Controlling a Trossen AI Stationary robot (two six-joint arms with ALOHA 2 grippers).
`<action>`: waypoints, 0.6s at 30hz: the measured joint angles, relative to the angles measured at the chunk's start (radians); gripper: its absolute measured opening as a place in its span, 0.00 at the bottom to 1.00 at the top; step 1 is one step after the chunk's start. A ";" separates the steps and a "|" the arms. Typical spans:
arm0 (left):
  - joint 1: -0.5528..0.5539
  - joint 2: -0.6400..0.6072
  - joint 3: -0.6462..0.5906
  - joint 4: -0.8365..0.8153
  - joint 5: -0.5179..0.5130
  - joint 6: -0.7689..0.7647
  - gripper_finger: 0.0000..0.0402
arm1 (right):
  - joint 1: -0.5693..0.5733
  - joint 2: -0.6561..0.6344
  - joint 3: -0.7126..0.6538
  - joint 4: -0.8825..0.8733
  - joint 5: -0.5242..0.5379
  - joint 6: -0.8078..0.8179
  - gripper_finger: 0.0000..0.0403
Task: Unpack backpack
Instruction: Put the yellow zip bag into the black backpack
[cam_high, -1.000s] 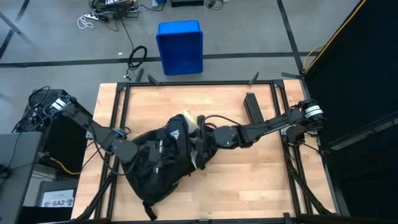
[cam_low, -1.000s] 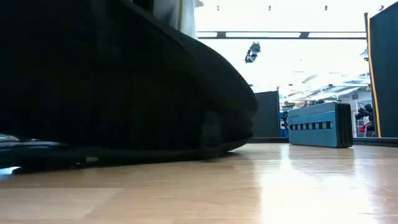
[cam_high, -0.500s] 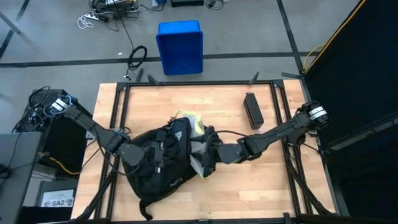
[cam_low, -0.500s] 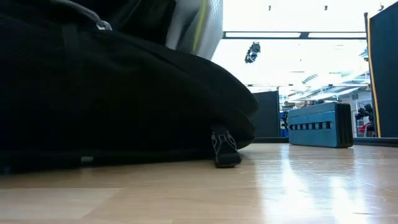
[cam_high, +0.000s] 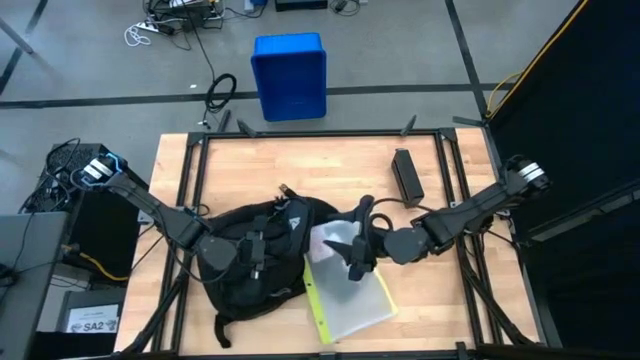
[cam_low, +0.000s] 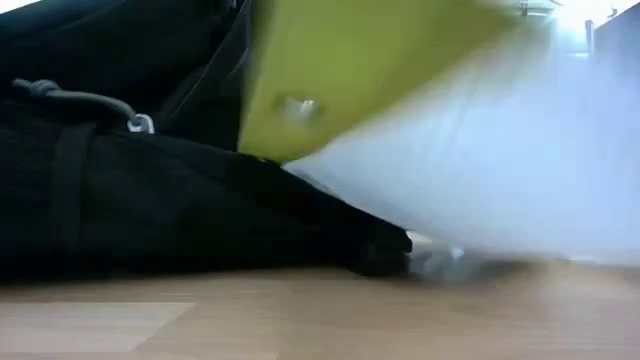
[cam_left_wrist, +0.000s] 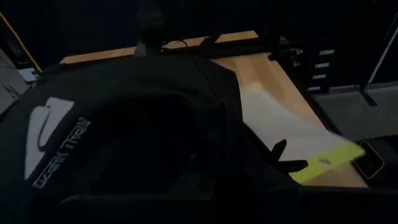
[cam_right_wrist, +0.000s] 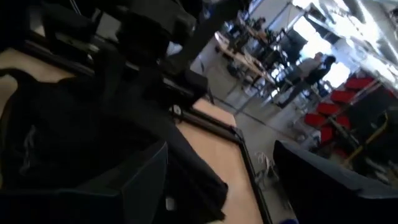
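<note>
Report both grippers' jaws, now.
Left gripper: shut on the backpack.
Right gripper: open above the clear folder, holding nothing.

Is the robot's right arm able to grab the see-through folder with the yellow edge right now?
Probably yes. The right gripper is open directly over the folder, which is tilted up against the backpack, with nothing covering it.

Robotics lab, framed wooden table (cam_high: 430, 290), floor cables (cam_high: 222, 92), electronics rack (cam_high: 72, 245)
</note>
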 joint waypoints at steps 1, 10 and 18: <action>0.000 0.000 -0.006 0.012 0.000 -0.001 0.00 | 0.000 -0.004 0.000 -0.028 0.007 0.022 0.65; -0.002 -0.001 -0.018 0.033 0.018 0.000 0.00 | -0.057 0.008 -0.023 -0.400 -0.231 0.423 0.60; -0.002 -0.001 -0.018 0.041 0.029 0.009 0.00 | -0.072 0.026 -0.124 -0.595 -0.448 0.637 0.52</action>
